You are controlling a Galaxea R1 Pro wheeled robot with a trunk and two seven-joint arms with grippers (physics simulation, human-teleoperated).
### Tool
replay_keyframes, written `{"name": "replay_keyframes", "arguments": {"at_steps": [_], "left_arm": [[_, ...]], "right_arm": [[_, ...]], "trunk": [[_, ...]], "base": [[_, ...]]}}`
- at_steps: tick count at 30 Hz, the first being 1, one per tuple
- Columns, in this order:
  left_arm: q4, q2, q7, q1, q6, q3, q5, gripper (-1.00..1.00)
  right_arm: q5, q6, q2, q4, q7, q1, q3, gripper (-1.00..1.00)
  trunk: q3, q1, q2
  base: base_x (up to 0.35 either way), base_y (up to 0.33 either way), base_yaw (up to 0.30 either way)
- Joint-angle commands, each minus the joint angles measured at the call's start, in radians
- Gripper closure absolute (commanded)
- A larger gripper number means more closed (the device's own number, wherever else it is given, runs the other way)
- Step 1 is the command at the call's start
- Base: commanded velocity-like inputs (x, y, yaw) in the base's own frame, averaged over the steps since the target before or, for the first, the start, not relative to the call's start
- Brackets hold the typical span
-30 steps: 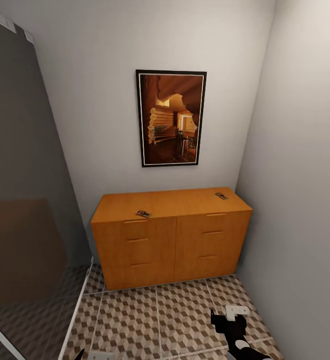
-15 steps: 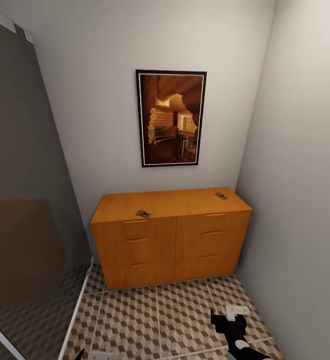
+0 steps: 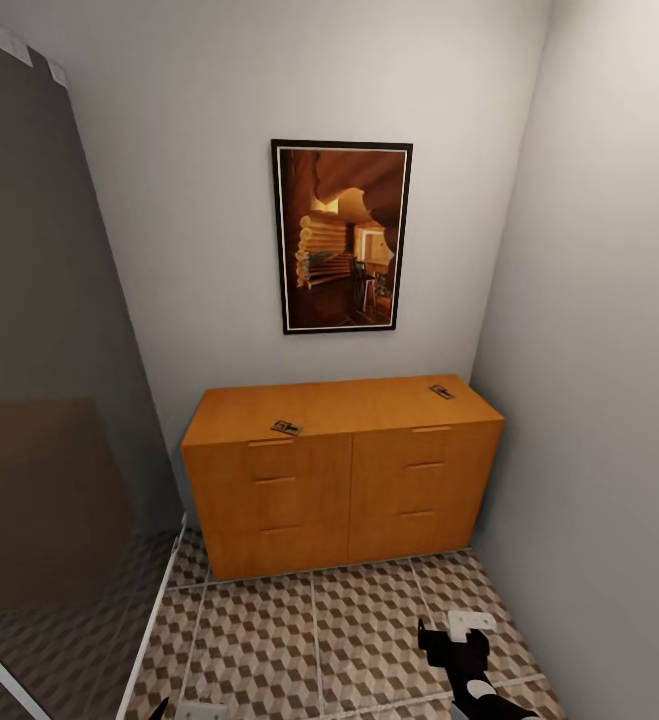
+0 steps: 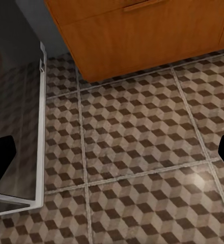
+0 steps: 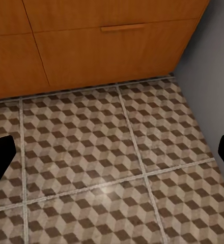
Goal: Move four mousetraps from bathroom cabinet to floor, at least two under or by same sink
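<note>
The cabinet [image 3: 341,476] stands against the grey back wall, well ahead of both hands, its flat top carrying two mousetraps. One mousetrap [image 3: 286,428] lies at the front edge of the top, ahead and to the left of the right hand [image 3: 447,640]. The other mousetrap [image 3: 441,391] sits near the back right corner of the top, almost straight ahead of that hand and well beyond it. Both are too small to make out in detail.

The right hand hangs low over the bathroom floor [image 3: 319,640], short of the cabinet and close to the right wall. In the right wrist view its two dark fingertips [image 5: 0,157] sit at opposite edges of the picture with bare tiles between them, so it is spread wide and holds nothing; the cabinet's lowest drawer front and a bar handle [image 5: 123,27] lie ahead of it.

The left hand [image 4: 112,155] is likewise wide and empty, its dark fingertips [image 4: 1,155] far apart over the tiles. Ahead of it is the cabinet's lower left corner, and beside it runs a white frame rail [image 4: 40,132] edging a grey glass panel [image 3: 39,400].

A framed picture [image 3: 341,236] hangs on the wall above the cabinet.
</note>
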Motion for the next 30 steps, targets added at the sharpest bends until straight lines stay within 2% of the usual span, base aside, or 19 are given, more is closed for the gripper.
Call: {"name": "replay_keyframes", "arguments": {"at_steps": [1, 5, 8, 9, 11, 12, 13, 14, 16, 17, 19, 20, 22, 26, 27, 30], "left_arm": [[0.004, -0.001, 0.002, -0.002, -0.006, -0.009, 0.007, -1.00], [-0.006, -0.006, 0.008, -0.002, 0.017, 0.000, 0.011, -1.00], [-0.047, -0.014, 0.010, -0.002, 0.130, 0.009, 0.020, -1.00], [-0.090, -0.014, 0.011, -0.002, 0.199, 0.010, 0.022, -1.00], [-0.149, -0.010, 0.011, -0.002, 0.280, 0.011, 0.024, -1.00], [-0.223, -0.001, 0.011, -0.002, 0.369, 0.012, 0.025, -1.00], [-0.266, 0.005, 0.011, -0.002, 0.417, 0.013, 0.025, -1.00], [-0.358, 0.020, 0.011, -0.002, 0.518, 0.013, 0.026, -1.00], [-0.457, 0.034, 0.011, -0.002, 0.622, 0.014, 0.026, -1.00], [-0.557, 0.046, 0.011, -0.002, 0.724, 0.017, 0.027, -1.00], [-0.763, 0.066, 0.010, -0.002, 0.922, 0.050, 0.027, -1.00], [-0.807, 0.069, 0.010, -0.002, 0.962, 0.062, 0.026, -1.00], [-0.961, 0.075, 0.009, -0.002, 1.096, 0.116, 0.026, -1.00], [-1.079, 0.076, 0.009, -0.005, 1.186, 0.159, 0.024, -1.00], [-1.133, 0.077, 0.010, -0.007, 1.215, 0.179, 0.023, -1.00], [-1.210, 0.076, 0.011, -0.012, 1.247, 0.211, 0.022, -1.00]], "right_arm": [[-0.010, -0.003, 0.001, 0.001, -0.002, -0.001, 0.009, -1.00], [-0.010, 0.008, 0.005, 0.001, -0.002, -0.001, 0.009, -1.00], [-0.010, 0.021, 0.006, 0.001, -0.003, -0.001, 0.009, -1.00], [-0.010, 0.024, 0.006, 0.001, -0.004, -0.001, 0.009, -1.00], [-0.010, 0.026, 0.006, 0.001, -0.004, -0.001, 0.009, -1.00], [-0.010, 0.028, 0.006, 0.001, -0.004, -0.001, 0.009, -1.00], [-0.010, 0.028, 0.006, 0.001, -0.004, -0.001, 0.009, -1.00], [-0.010, 0.029, 0.006, 0.001, -0.004, -0.001, 0.009, -1.00], [-0.010, 0.030, 0.006, 0.001, -0.004, -0.001, 0.009, -1.00], [-0.010, 0.030, 0.006, 0.001, -0.005, -0.001, 0.009, -1.00], [-0.010, 0.030, 0.006, 0.001, -0.005, -0.001, 0.008, -1.00], [-0.010, 0.030, 0.006, 0.001, -0.006, -0.001, 0.008, -1.00], [-0.010, 0.030, 0.006, 0.001, -0.006, -0.001, 0.008, -1.00], [-0.010, 0.030, 0.006, 0.001, -0.006, -0.001, 0.008, -1.00], [-0.010, 0.030, 0.006, 0.001, -0.006, -0.001, 0.008, -1.00], [-0.010, 0.030, 0.006, 0.001, -0.006, -0.001, 0.008, -1.00]], "trunk": [[-0.002, 0.001, -0.002], [-0.002, 0.001, -0.002], [-0.002, 0.001, -0.002], [-0.002, 0.001, -0.002], [-0.002, 0.001, -0.002], [-0.002, 0.001, -0.002], [-0.002, 0.001, -0.002], [-0.002, 0.001, -0.002], [-0.002, 0.001, -0.002], [-0.002, 0.001, -0.002], [-0.002, 0.001, -0.002], [-0.002, 0.001, -0.002], [-0.002, 0.001, -0.002], [-0.002, 0.001, -0.002], [-0.002, 0.001, -0.002], [-0.002, 0.001, -0.002]], "base": [[0.000, 0.000, 0.000], [0.000, 0.000, 0.000], [0.000, 0.000, 0.000], [0.000, 0.000, 0.000], [0.000, 0.000, 0.000], [0.000, 0.000, 0.000], [0.000, 0.000, 0.000], [0.000, 0.000, 0.000], [0.000, 0.000, 0.000], [0.000, 0.000, 0.000], [0.000, 0.000, 0.000], [0.000, 0.000, 0.000], [0.000, 0.000, 0.000], [0.000, 0.000, 0.000], [0.000, 0.000, 0.000], [0.000, 0.000, 0.000]]}}
